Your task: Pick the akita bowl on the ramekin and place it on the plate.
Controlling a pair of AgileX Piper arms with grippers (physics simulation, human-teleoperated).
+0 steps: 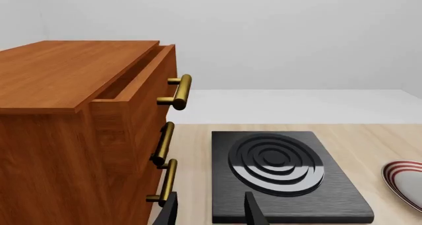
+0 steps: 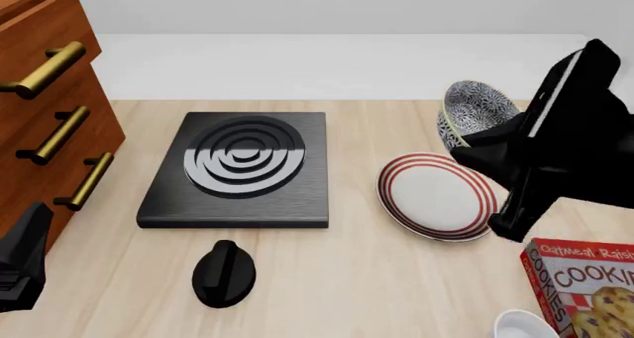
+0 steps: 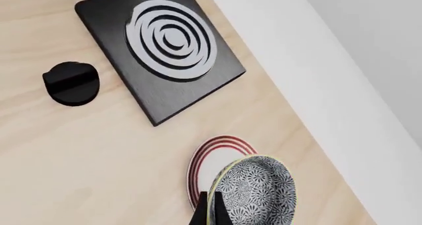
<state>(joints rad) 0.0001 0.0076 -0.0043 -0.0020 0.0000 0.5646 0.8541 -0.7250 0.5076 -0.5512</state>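
Note:
The akita bowl (image 2: 474,108), speckled grey and white, hangs tilted in the air just beyond the far right edge of the plate (image 2: 436,197). My right gripper (image 2: 465,148) is shut on its rim. In the right wrist view the akita bowl (image 3: 254,193) covers part of the red-ringed plate (image 3: 211,156), with the right gripper (image 3: 211,211) pinching its edge. A white ramekin (image 2: 520,327) shows partly at the front right, with nothing on it. My left gripper (image 1: 211,215) stands open and holds nothing, low at the front left by the cabinet.
A black stove burner (image 2: 243,167) lies in the middle with a black knob (image 2: 225,273) in front of it. A wooden drawer cabinet (image 2: 44,115) with brass handles stands at the left. A red cookie box (image 2: 584,286) sits at the front right.

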